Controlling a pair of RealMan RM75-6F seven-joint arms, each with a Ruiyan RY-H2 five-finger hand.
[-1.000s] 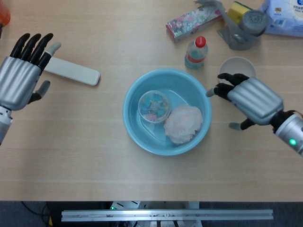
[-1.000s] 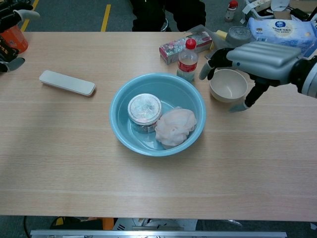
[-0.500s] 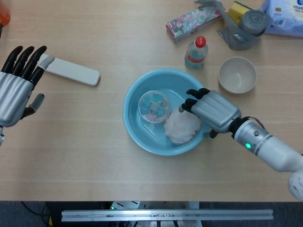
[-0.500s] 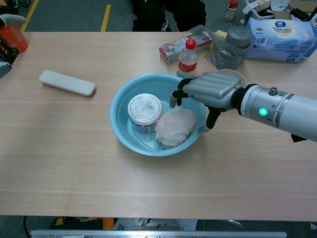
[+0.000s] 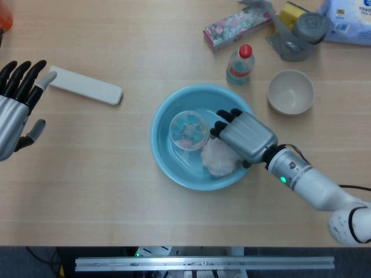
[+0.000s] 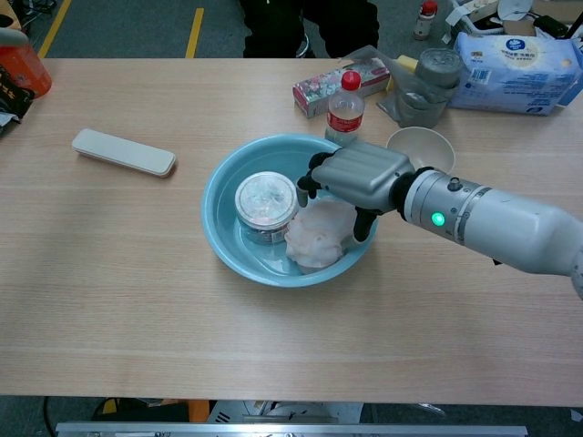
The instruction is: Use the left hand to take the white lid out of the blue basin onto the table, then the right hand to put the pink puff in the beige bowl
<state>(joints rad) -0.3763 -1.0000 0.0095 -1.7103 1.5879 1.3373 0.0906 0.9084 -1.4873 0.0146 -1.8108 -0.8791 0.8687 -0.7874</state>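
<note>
Two hands show in the head view, and only one is busy. The right robot hand (image 5: 243, 136) sits low in the round blue plastic basin (image 5: 165, 159) at centre frame, palm down over the crumpled pink mesh puff (image 5: 215, 161), fingers curled toward it; whether they actually grip it, I cannot tell. Just left of the puff, the round white lid (image 5: 188, 128) on its clear jar is in the basin too, not out on the table. Far left of frame, the left robot hand (image 5: 14, 113) hangs spread wide, holding nothing, near the flat white oblong case (image 5: 87, 86). The small beige bowl (image 5: 291, 91) waits upper right, beside the clear bottle with the red cap (image 5: 240, 65).

One thing stands out in the chest view: the right hand's dark fingertips (image 6: 306, 178) hang just beside the lid (image 6: 266, 194), with the puff (image 6: 314, 238) bulging below the palm. My worry is a loose hold, letting the soft puff slip back on the lift. Fingers could also knock the jar over, or catch the basin rim (image 6: 219, 177) and drag it. And the order looks off: lid not yet taken out.
</note>
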